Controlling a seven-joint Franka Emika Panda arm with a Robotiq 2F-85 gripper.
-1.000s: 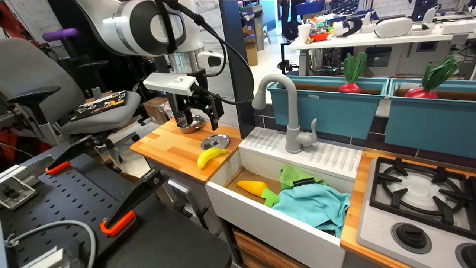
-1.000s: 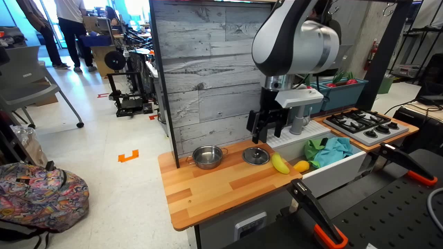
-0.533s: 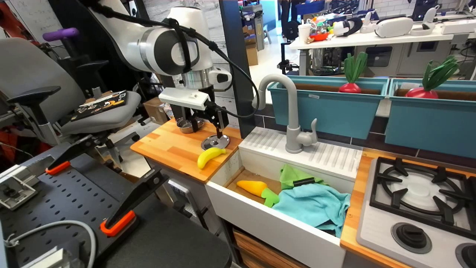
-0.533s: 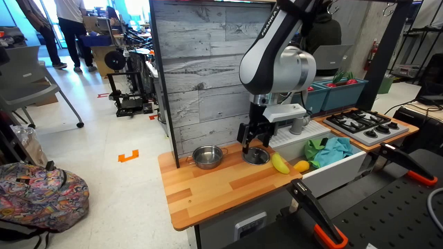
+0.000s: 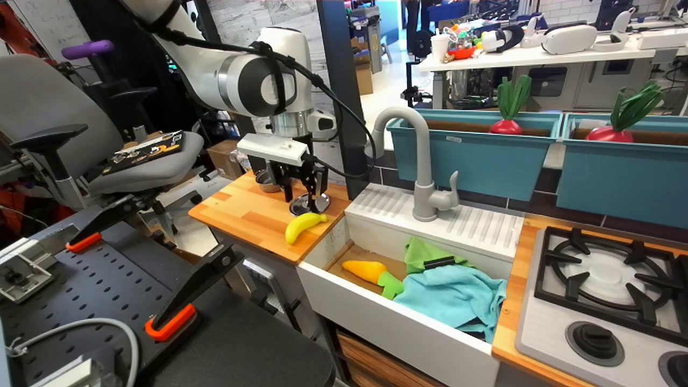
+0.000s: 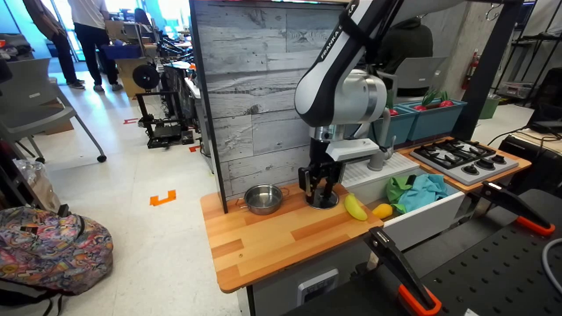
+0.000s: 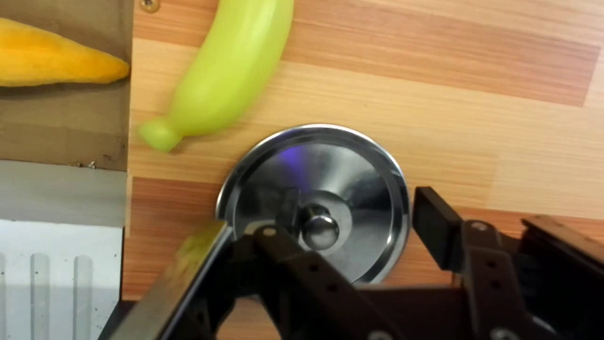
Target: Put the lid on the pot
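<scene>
Two finger pads [image 7: 437, 229] of the gripper [image 7: 361, 219] are set wide apart, directed downward at the lid [image 7: 349, 163]. The lid lies flat on the wooden countertop [image 6: 272, 239], knob [image 7: 321, 232] upward. In the wrist view, the knob falls between the pads: one pad is positioned over the lid, just beside the knob; the opposite pad appears just outside the lid's outline. Contact between pad and knob cannot be determined. In an exterior view, the pot [image 6: 263, 199] stands upright on the same countertop, interior exposed, near the grey wood-grain panel [image 6: 272, 101] and apart from the lid. The banana [image 7: 231, 71] lies just beside the lid, adjacent to the countertop edge that borders the sink basin [image 5: 398, 336]. The basin contains a yellow-orange vegetable-shaped item [image 5: 365, 271], a green cloth [image 5: 422, 251] and a blue cloth [image 5: 451, 293]. The faucet [image 5: 423, 161] stands on the ribbed white ledge [image 5: 478, 220] bordering the basin. The stove [image 5: 607, 314] is located across the basin from the lid.
</scene>
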